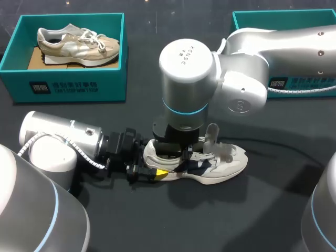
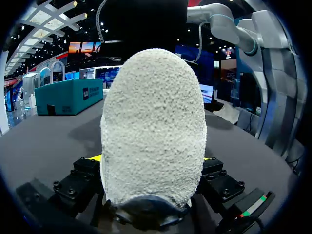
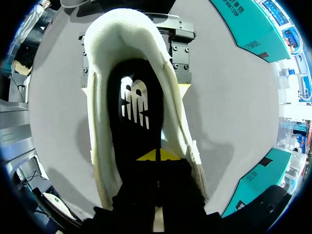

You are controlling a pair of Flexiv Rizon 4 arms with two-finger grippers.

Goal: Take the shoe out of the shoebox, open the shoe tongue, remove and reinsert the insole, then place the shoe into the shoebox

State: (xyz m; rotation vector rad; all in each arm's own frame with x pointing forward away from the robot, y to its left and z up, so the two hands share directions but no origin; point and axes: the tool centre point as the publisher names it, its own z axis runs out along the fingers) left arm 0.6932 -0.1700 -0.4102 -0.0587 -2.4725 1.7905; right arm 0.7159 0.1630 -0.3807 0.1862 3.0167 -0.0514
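My left hand (image 1: 152,164) lies low on the dark worktop (image 1: 252,210), nearest to me. It is clamped on the shoe (image 1: 220,167) at its heel (image 2: 152,126), with one yellow-tipped finger against each side. In the left wrist view that rounded, pebbly white heel stands upright between the fingers. The shoe sits upright on its sole in the middle of the worktop, toe pointing towards my right. It is white with a dark patch on its side, its tongue (image 1: 212,134) raised and its laces lying loose.

My right hand (image 3: 158,156) comes straight down into the shoe's opening. Its two yellow tips are pressed together over the black insole (image 3: 134,102), which lies flat inside the white collar. I cannot tell whether the tips nip it.

Farther back on my left stands a teal shoebox (image 1: 68,84) holding a beige shoe (image 1: 73,43). A second teal box (image 1: 262,18) sits at the far right, partly behind my right arm.
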